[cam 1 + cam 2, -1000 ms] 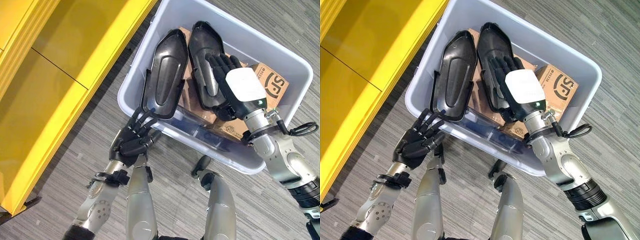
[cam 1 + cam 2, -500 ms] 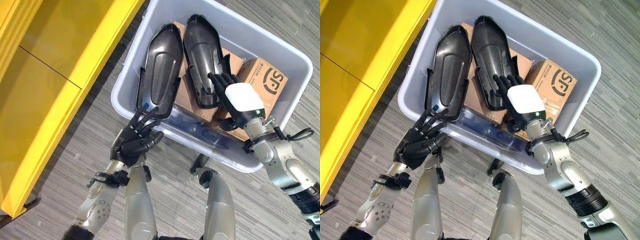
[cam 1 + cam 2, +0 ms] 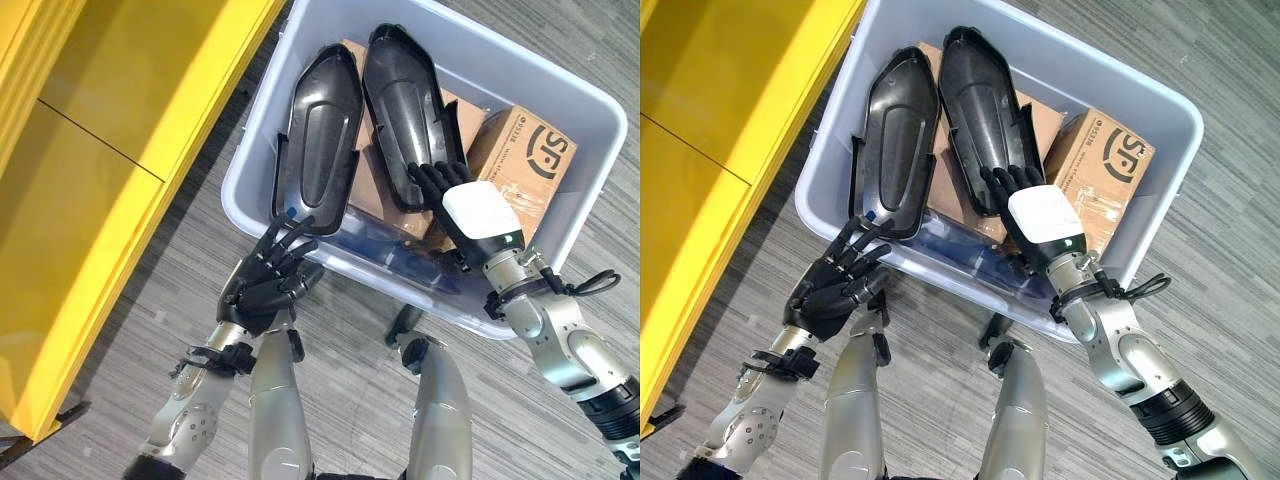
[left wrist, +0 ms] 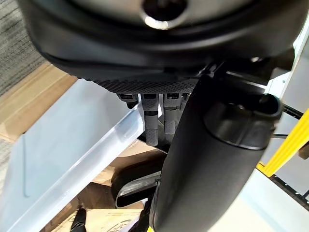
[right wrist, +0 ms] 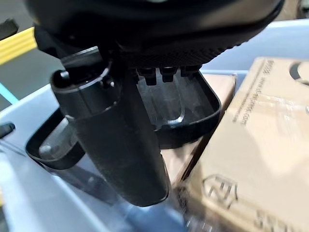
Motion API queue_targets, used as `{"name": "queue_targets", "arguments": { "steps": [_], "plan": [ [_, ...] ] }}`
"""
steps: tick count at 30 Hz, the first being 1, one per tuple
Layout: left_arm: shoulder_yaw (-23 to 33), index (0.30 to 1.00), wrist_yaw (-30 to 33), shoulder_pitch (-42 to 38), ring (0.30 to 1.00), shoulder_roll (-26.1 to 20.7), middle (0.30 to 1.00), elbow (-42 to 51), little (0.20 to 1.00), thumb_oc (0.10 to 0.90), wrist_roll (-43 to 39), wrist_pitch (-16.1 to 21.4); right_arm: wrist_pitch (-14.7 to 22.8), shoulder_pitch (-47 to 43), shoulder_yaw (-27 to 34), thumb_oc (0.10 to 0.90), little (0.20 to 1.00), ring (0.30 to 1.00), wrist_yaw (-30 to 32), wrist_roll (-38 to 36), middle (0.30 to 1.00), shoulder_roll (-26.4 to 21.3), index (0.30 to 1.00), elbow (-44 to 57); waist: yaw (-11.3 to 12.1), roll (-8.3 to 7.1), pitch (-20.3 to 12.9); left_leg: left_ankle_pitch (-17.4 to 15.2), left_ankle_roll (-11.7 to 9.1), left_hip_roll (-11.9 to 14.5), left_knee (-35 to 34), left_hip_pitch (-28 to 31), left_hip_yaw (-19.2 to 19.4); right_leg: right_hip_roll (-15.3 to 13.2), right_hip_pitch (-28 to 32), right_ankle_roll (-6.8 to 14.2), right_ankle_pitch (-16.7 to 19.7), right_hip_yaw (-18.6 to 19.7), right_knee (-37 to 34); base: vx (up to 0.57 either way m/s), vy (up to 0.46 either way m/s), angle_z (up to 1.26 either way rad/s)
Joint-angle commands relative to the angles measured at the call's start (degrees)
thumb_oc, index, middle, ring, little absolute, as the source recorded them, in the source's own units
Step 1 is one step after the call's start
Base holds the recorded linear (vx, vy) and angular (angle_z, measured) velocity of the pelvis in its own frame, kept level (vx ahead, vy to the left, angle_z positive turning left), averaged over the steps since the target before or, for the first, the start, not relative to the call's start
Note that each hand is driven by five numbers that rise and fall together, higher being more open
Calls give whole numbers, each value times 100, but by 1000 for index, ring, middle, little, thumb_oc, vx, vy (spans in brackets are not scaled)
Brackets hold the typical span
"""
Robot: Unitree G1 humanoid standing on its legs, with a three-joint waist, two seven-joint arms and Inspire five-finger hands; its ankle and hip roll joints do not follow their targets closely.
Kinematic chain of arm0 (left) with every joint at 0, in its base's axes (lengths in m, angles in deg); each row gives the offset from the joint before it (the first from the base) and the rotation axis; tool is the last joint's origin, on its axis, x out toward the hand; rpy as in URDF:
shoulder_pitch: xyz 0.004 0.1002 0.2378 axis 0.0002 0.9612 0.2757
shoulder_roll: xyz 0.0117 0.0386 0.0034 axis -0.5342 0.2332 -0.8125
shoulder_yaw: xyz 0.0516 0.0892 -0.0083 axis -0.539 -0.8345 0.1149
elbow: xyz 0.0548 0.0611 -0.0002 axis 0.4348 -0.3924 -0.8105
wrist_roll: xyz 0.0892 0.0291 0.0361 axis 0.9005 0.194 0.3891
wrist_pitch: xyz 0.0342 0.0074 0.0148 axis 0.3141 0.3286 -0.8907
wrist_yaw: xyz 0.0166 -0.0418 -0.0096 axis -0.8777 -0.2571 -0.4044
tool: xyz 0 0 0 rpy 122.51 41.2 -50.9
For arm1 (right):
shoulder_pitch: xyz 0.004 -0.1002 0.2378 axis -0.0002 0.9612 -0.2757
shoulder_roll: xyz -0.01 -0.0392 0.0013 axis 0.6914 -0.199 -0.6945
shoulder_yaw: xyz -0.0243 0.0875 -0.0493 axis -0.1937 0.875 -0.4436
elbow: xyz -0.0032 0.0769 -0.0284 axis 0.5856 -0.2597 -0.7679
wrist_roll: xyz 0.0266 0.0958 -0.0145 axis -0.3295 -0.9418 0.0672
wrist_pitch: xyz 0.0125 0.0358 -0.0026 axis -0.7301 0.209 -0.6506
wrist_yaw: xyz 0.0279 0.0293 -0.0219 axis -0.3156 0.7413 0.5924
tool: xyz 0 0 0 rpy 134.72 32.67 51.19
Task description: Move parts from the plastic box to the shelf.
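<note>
Drawn back along the right-hand black part (image 3: 405,105), the right hand (image 3: 470,215) rests straight-fingered at its near end; the left hand (image 3: 268,275) waits spread below the plastic box (image 3: 590,215).

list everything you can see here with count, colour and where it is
plastic box: 1, pale grey-blue, on a brown support ahead of the robot
black parts: 2, long moulded shells lying side by side in the box on the cardboard; left part, right part
cardboard boxes: at least 2, brown; one with a dark printed logo at the box's right side, another under the parts
shelf: 1, yellow, to the robot's left of the box
floor: grey striped carpet
left robot hand: 1, dark, fingers spread at the box's near rim, by the left part's near end
right robot hand: 1, dark with a white cover, fingers straight on the right part's near end
</note>
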Motion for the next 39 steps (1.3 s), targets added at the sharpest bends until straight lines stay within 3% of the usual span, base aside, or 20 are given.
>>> {"name": "queue_targets", "arguments": {
  "steps": [1, 4, 7, 12, 24, 26, 28, 30, 33, 39],
  "plan": [
    [-279, 1000, -423, -140, 1000, -3, 1000, 649, 1000, 900, -189, -246, 290, -666, 299, 900, 1000, 1000, 602, 157, 1000, -372, 1000, 475, 25, 253, -88, -659, -96, -104, 136, -58, -276, -20, 107, 607, -209, -170, 211, -9, 32, 0],
    [-330, 1000, -396, -200, 1000, -56, 1000, 733, 1000, 900, -348, -237, 240, -810, 266, 900, 1000, 1000, 503, 80, 1000, -440, 1000, 481, 27, 276, -88, -672, -106, -126, 193, -168, -298, -27, -3, 607, -208, -168, 249, 0, 0, 0],
    [-351, 1000, 17, -286, 1000, -37, 1000, 694, 1000, 900, -214, 111, 136, -1132, -10, 900, 1000, 1000, 629, 72, 1000, -466, 1000, 250, 89, 310, -88, -684, -110, -149, 308, -402, -363, -44, -220, 584, -206, -182, 338, -27, 18, 0],
    [-268, 1000, 70, -368, 1000, -13, 1000, 606, 1000, 900, -136, 238, -134, -1396, -182, 900, 1000, 1000, 859, 256, 1000, -329, 1000, -76, 149, 360, -88, -722, -106, -209, 492, -713, -438, -99, -515, 557, -213, -219, 498, -5, 5, 2],
    [-169, 1000, 4, -464, 1000, 17, 1000, 554, 1000, 900, 127, -31, -626, -1666, -198, 900, 1000, 1000, 1123, -124, 1000, -202, 1000, -509, 221, 362, -88, -767, -96, -248, 791, -1263, -599, -176, -991, 562, -232, -248, 825, -4, -1, 3],
    [-172, 1000, 127, -462, 1000, 7, 1000, 568, 1000, 900, 84, 11, -946, -1635, -155, 900, 1000, 1000, 1179, -200, 1000, -169, 1000, -610, 213, 338, -88, -826, -85, -240, 943, -1389, -650, -169, -1088, 567, -224, -232, 885, 0, 0, 0],
    [-151, 1000, 119, -461, 1000, 27, 1000, 559, 1000, 900, 92, 13, -1016, -1593, -120, 900, 1000, 1000, 1264, -208, 1000, -133, 1000, -642, 202, 329, -88, -834, -88, -230, 965, -1416, -645, -160, -1106, 571, -219, -224, 883, 0, 0, 0],
    [-172, 1000, -92, -478, 1000, 69, 1000, 567, 1000, 900, 111, -126, -985, -1484, -23, 900, 1000, 1000, 1601, -475, 1000, -50, 1000, -673, 163, 332, -88, -844, -88, -222, 992, -1472, -643, -143, -1173, 574, -213, -181, 889, 0, 0, 0],
    [-220, 1000, -242, -508, 1000, 99, 1000, 567, 1000, 900, 171, -202, -880, -1410, 120, 900, 1000, 1000, 1583, -590, 1000, 39, 1000, -721, 134, 341, -88, -842, -87, -208, 992, -1484, -607, -142, -1204, 581, -205, -157, 895, -17, 29, -7],
    [-328, 1000, 80, -637, 1000, 219, 1000, 541, 1000, 900, 89, -153, -783, -1257, 155, 900, 1000, 1000, 1643, -659, 1000, 203, 1000, -748, 54, 350, -88, -810, -122, -166, 956, -1515, -562, -123, -1291, 591, -193, -87, 896, -4, 11, -2]
  ]
}}
